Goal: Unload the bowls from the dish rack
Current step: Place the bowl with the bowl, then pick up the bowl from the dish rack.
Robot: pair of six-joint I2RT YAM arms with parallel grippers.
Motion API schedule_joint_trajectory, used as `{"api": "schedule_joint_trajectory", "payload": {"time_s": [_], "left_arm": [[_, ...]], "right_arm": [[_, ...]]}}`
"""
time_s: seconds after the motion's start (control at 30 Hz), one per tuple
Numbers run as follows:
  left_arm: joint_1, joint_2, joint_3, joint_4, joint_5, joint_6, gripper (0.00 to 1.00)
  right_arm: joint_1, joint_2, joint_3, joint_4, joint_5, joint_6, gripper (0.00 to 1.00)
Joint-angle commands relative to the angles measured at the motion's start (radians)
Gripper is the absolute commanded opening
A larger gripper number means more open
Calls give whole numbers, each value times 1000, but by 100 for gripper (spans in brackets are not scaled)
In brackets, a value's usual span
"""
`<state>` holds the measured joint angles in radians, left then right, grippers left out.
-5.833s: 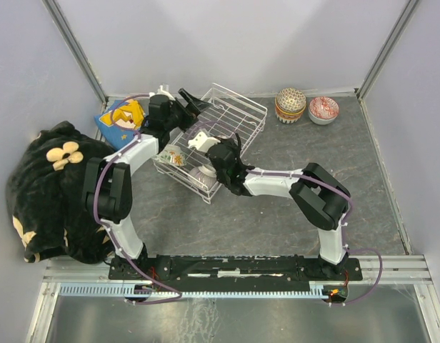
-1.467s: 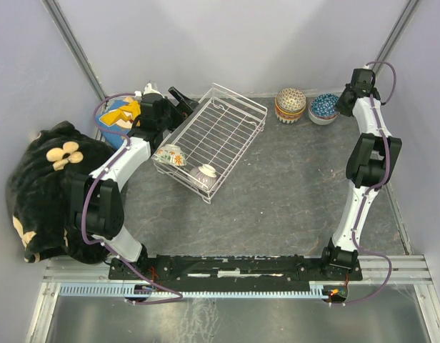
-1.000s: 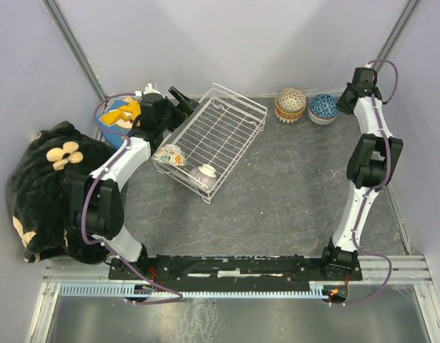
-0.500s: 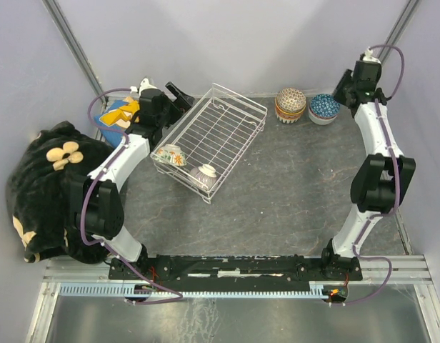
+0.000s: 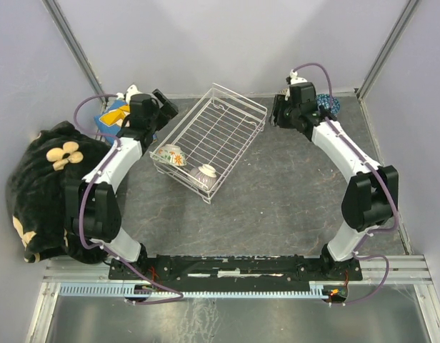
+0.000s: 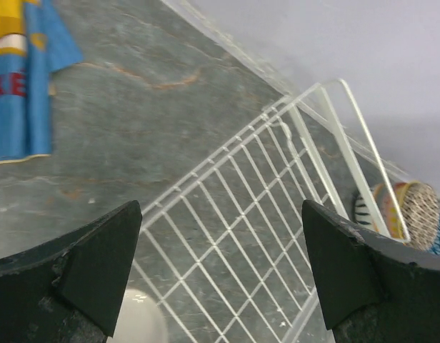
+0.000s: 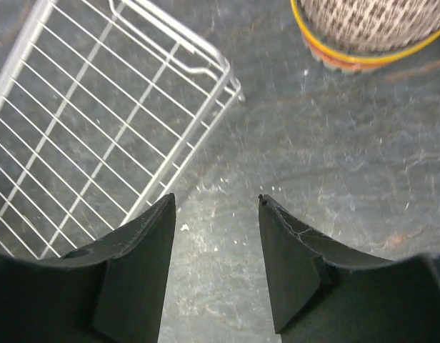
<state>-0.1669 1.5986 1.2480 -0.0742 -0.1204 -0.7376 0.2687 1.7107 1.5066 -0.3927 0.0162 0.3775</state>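
Bowls (image 5: 170,154) round, patterned; dish rack (image 5: 231,118) rectangular white wire grid.

The white dish rack (image 5: 223,127) holds a floral bowl (image 5: 170,153) and a purplish bowl (image 5: 204,172) at its near end.

The right hand (image 7: 214,199) has swung away from the blue bowl (image 5: 329,106), which now sits behind its wrist. It hangs just off the rack (image 7: 170,78) corner, fingers spread wider. The left hand (image 6: 221,206) has drawn back slightly from the rack's edge.
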Motion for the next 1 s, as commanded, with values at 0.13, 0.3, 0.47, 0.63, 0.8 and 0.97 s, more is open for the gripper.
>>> {"api": "schedule_joint_trajectory", "payload": {"time_s": [0.13, 0.3, 0.47, 0.63, 0.8, 0.97], "left_arm": [[104, 3, -44, 35, 51, 62, 99], [122, 51, -64, 92, 111, 28, 99], [123, 88, -87, 151, 177, 1, 99], [123, 112, -118, 184, 226, -10, 99], [122, 118, -171, 227, 288, -27, 99], [114, 84, -238, 256, 308, -34, 99]], "right_arm": [[40, 15, -22, -58, 90, 3, 59], [60, 42, -55, -59, 106, 1, 60], [74, 94, -54, -51, 100, 1, 61], [91, 157, -19, -38, 86, 1, 61], [119, 223, 42, -35, 79, -4, 61], [132, 274, 100, -27, 78, -10, 61]]}}
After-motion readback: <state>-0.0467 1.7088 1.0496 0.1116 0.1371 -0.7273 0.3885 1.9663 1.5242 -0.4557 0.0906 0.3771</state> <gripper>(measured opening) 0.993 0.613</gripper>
